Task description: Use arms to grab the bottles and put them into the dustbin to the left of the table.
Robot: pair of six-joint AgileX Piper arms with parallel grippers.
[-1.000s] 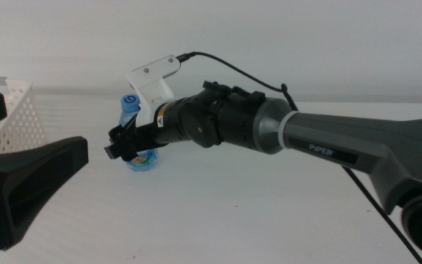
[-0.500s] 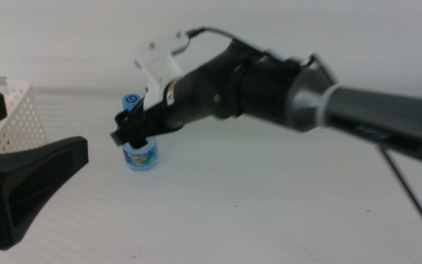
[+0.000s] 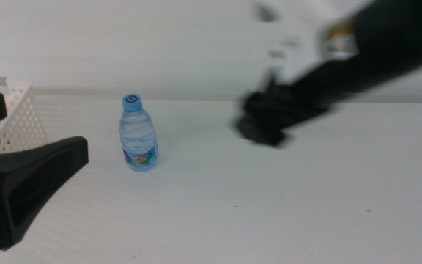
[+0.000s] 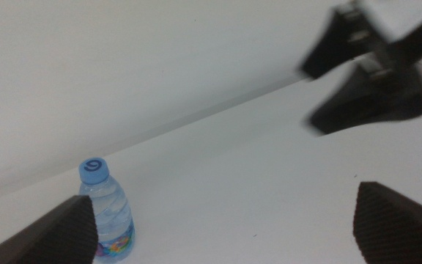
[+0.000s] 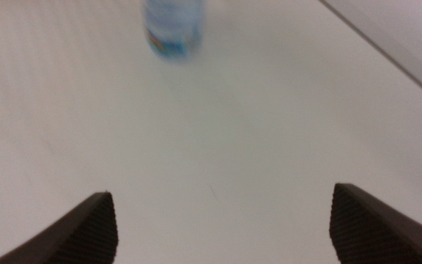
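We see our right gripper [image 3: 258,128] blurred, right of centre in the middle view, jaws spread wide and empty. Our left gripper [image 3: 20,187] waits at lower left, jaws apart.

Middle view: looking forward and down over the white bench [image 3: 284,213] toward the pale back wall, taking in the water bottle [image 3: 138,133] left of centre, a corner of the dustbin [image 3: 17,116] at the left edge, and the blurred right pincer [image 3: 258,126] reaching in from the upper right.

Left wrist view: sitting high above the bench, facing across it toward the wall, framing the water bottle [image 4: 106,212] close by and the right pincer [image 4: 350,81] farther off, with its own left pincer [image 4: 233,227] at the edge.

Right wrist view: hanging above the bench [image 5: 218,147], tilting down, catching the water bottle [image 5: 173,28] beyond its own pincer [image 5: 222,224].

Sharing the bottle across all three.
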